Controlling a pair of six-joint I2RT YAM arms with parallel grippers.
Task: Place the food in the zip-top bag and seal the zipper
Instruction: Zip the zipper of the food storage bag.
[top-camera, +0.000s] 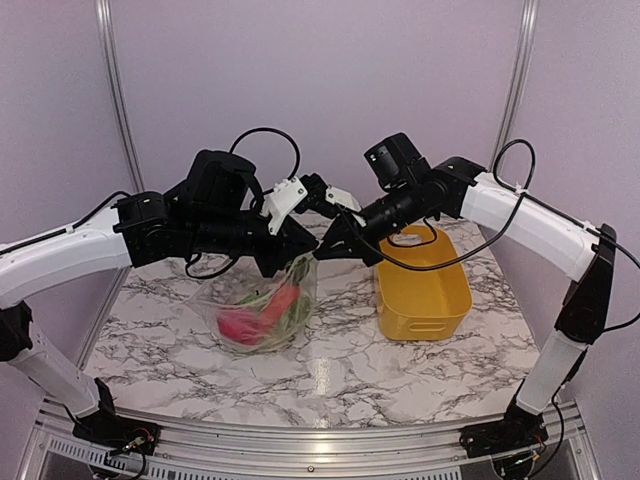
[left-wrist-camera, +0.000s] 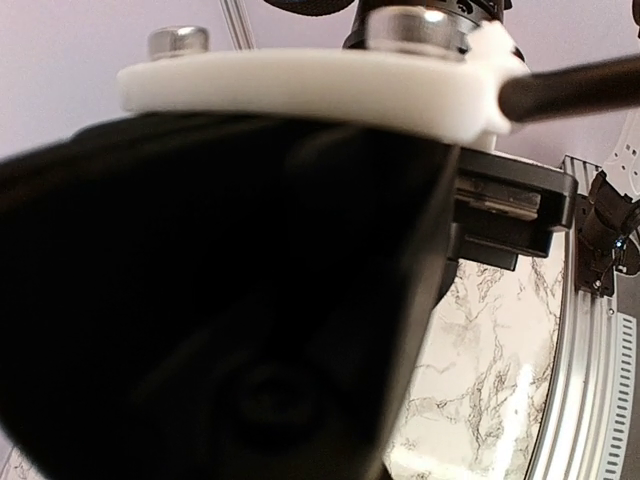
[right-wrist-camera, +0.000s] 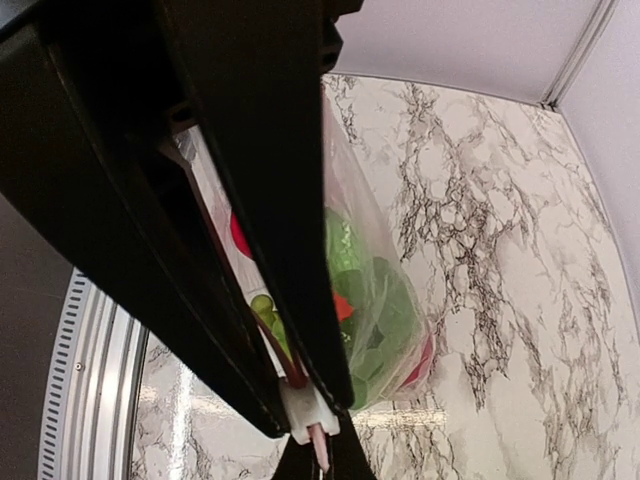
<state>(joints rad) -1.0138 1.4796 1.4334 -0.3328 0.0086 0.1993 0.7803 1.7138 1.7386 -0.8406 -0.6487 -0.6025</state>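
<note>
A dark, blurred body close to the lens fills most of the left wrist view, leaving only a strip of the marbled desk (top-camera: 330, 370) showing past it. The left hand (top-camera: 293, 243) is clenched. From above, the tips of the two hands merge into one black mass. The zip-top bag (top-camera: 265, 310) is clear and crinkled and sags down to the desk. The food (top-camera: 262, 320) inside it is a blur of red and green, and single pieces are hard to make out. The bag's mouth rises to where the hands meet above it. The right hand (right-wrist-camera: 308, 415) is clenched on the zipper (right-wrist-camera: 318, 440), whose pale pinkish strip pokes out past its fingertips. Farther right stands a yellow basket (top-camera: 425, 300).
</note>
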